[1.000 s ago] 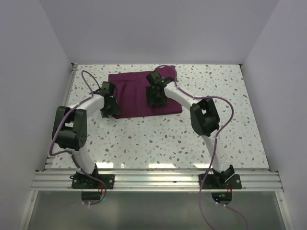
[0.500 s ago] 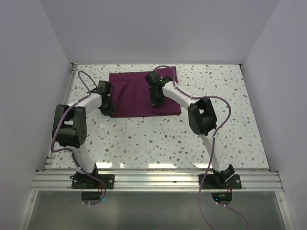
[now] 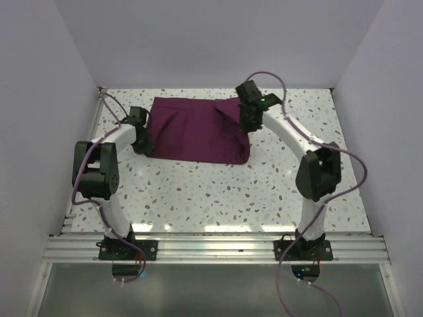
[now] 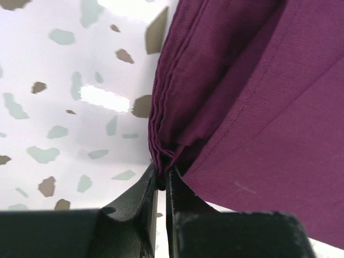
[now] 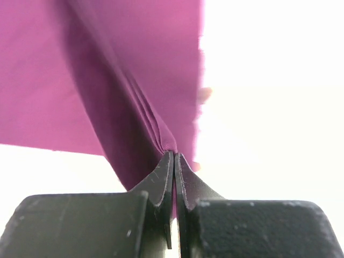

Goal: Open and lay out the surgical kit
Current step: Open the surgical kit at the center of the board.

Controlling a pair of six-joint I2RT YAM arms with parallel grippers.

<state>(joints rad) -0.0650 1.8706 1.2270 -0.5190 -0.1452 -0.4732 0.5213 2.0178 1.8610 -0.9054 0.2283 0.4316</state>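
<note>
Plum cloth wrap on speckled table, spanning gap between both claws. Left claw clamped tight on stacked fold edge, layers bunched at tips. Likely an anchor so wrap can't slide. Right claw pinched on thin flap, cloth fanning away beyond tips, corner raised. Reads as peel-open pull. Tray and instruments not visible, presumably under cloth.

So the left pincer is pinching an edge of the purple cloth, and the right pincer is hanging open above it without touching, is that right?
Not quite. The right pincer is not hanging open. The right wrist view shows it shut on a fold of the purple cloth. The left pincer is indeed pinching the cloth's edge, as the left wrist view shows.
</note>
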